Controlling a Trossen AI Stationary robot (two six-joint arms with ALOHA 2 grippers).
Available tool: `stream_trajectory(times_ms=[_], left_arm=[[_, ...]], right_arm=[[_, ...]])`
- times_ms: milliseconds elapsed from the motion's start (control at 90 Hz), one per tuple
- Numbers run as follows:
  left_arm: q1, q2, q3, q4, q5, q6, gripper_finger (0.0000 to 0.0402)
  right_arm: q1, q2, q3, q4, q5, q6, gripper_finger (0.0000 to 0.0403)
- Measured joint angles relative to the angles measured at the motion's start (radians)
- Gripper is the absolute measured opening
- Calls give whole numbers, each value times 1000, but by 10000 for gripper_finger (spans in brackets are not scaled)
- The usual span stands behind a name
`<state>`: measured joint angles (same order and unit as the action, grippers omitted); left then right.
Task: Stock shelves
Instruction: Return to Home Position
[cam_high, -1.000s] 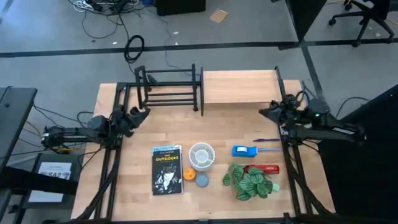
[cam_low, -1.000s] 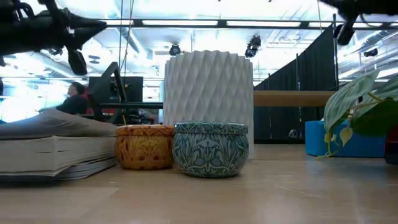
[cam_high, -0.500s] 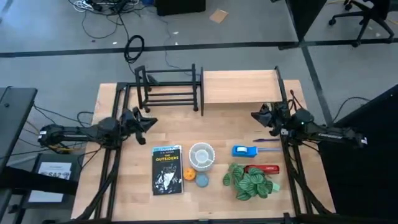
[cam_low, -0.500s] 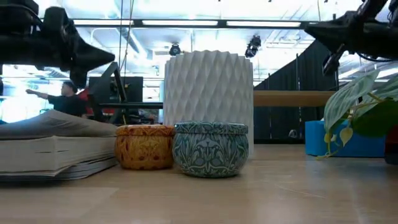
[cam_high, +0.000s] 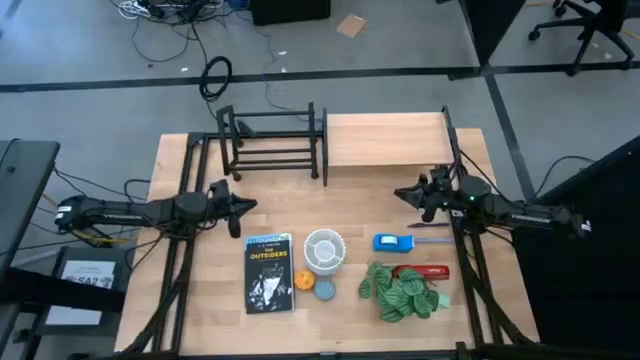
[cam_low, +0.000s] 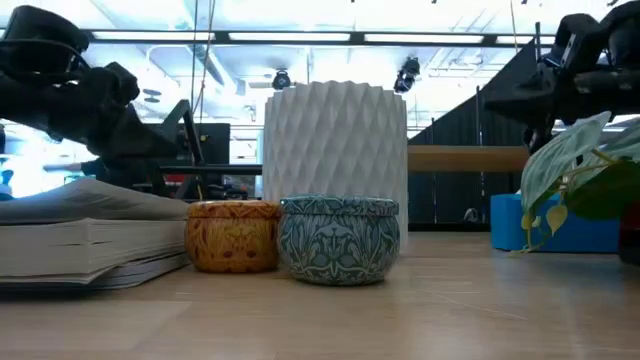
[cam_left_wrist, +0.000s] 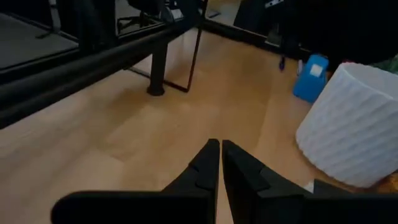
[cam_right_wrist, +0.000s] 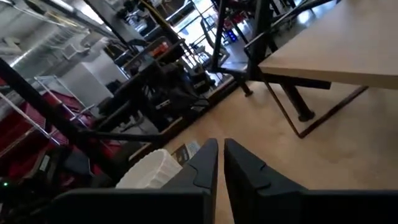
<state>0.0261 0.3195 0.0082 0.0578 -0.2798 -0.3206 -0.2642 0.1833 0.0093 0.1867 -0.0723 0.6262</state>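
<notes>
High view: black rack (cam_high: 272, 140) lies beyond left hand (cam_high: 247, 206); both hands far apart.

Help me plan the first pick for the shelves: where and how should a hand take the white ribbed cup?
The white ribbed cup stands upright with its mouth open upward. Probably grip its rim from above, one finger inside, one outside: its body looks too wide to span.
</notes>
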Motion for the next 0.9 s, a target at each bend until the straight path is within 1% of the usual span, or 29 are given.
stream_trajectory(times_ms=[900], left_arm=[[0, 0, 0, 3, 0, 1, 0]], right_arm=[[0, 0, -1, 2, 0, -1, 6]])
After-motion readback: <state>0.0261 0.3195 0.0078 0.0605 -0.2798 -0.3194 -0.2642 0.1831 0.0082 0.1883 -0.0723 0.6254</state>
